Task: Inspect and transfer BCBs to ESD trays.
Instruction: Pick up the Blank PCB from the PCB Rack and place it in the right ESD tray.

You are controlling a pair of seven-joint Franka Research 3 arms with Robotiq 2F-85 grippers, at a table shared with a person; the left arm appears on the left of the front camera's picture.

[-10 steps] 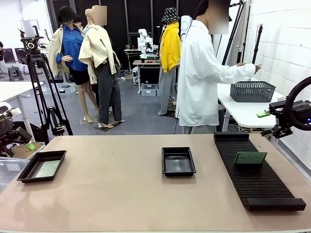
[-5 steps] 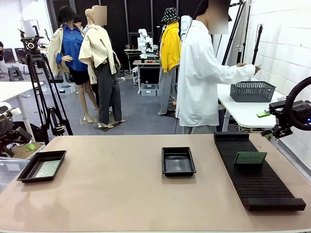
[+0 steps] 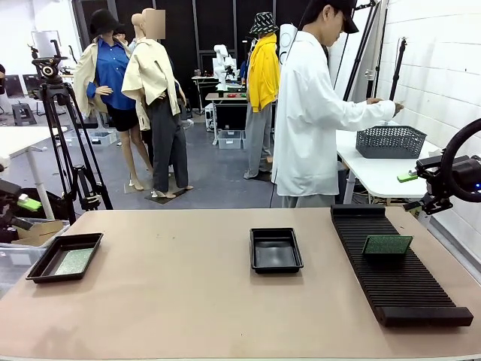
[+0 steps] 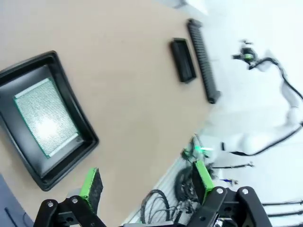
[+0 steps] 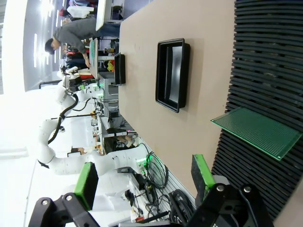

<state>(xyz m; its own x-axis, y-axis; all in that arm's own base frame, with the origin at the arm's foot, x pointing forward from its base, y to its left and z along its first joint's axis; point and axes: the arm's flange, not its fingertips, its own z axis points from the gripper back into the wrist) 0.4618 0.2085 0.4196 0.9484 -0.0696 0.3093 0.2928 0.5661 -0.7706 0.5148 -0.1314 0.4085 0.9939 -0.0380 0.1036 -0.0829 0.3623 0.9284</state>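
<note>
Plainly, the front view gives the layout: a bare tan table [image 3: 173, 301], a left ESD tray [image 3: 43, 259] near its left edge, a middle ESD tray [image 3: 276, 268] at centre, and a long slotted rack [image 3: 406, 293] on the right. A person [image 3: 308, 128] at the far side is turned toward a grey basket [image 3: 391, 141] on a side table. The left wrist view looks down on the left ESD tray [image 4: 78, 118]: one BCB [image 4: 45, 118] lies flat on its floor, pale with glare, green at the edges. The left gripper [image 4: 147, 182] hangs above and beside that tray, jaws spread wide and holding nothing. The right wrist view shows the middle tray [image 5: 159, 75] with a glossy floor and no board in it. It also shows a second BCB [image 5: 258, 132] propped at a tilt on the rack's ribs. The right gripper [image 5: 144, 178] is likewise spread wide and holding nothing, off the rack's end.
</note>
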